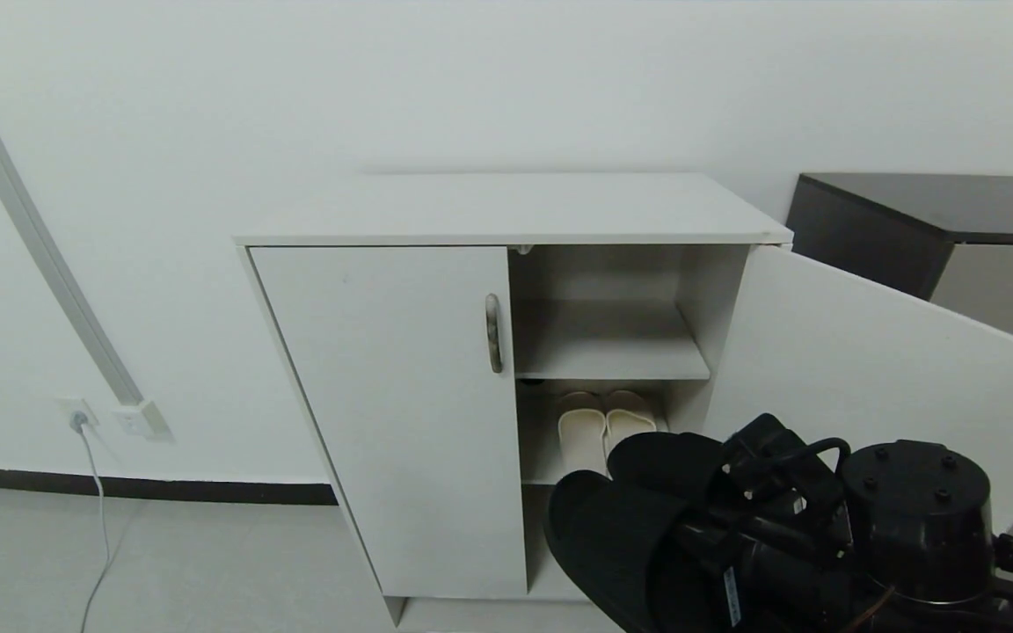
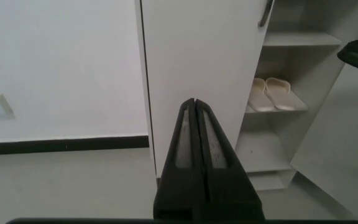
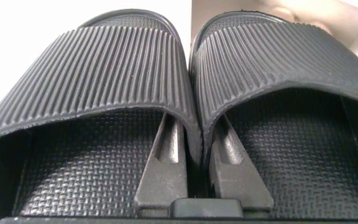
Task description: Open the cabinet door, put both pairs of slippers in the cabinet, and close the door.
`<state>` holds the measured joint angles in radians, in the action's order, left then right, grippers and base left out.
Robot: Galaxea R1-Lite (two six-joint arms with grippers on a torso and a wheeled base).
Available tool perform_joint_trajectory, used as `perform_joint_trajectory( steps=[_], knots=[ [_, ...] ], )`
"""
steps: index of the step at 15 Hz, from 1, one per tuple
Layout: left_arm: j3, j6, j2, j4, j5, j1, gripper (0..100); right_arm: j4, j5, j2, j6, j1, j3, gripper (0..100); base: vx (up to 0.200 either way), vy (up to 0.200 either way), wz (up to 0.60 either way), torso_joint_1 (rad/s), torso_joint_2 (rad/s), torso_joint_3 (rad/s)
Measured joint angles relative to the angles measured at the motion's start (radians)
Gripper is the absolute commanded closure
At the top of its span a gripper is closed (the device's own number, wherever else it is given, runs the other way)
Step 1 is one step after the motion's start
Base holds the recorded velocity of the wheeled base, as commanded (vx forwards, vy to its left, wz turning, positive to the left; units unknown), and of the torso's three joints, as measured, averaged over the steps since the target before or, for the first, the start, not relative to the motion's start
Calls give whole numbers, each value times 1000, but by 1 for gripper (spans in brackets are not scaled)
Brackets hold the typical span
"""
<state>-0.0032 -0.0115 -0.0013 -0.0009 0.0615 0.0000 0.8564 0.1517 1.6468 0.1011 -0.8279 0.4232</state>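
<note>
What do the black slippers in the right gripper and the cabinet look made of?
The black slippers look like soft rubber or foam, matte: ribbed straps, textured footbed. The cabinet is probably laminated board, smooth matte white, with flat thin-edged panels; its handle looks like brushed metal.

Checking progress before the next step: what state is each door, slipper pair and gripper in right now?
Right door, open.
Left door, shut.
White slippers, side by side on a shelf inside the cabinet.
Black slippers, held together, outside the cabinet.
Right gripper, shut on the black slippers.
Left gripper, shut, holding nothing.
</note>
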Motion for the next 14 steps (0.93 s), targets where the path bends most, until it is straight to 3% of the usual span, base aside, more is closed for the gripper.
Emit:
perform_joint_trajectory(
  steps=[6,14],
  knots=[
    [0,1,0,1,0,0,100,0,0,13,-1,-1,0,100,0,0,0,-52,418,357],
    [0,1,0,1,0,0,100,47,-2,15,-75,-12,-51,100,0,0,0,-4,42,31]
  ],
)
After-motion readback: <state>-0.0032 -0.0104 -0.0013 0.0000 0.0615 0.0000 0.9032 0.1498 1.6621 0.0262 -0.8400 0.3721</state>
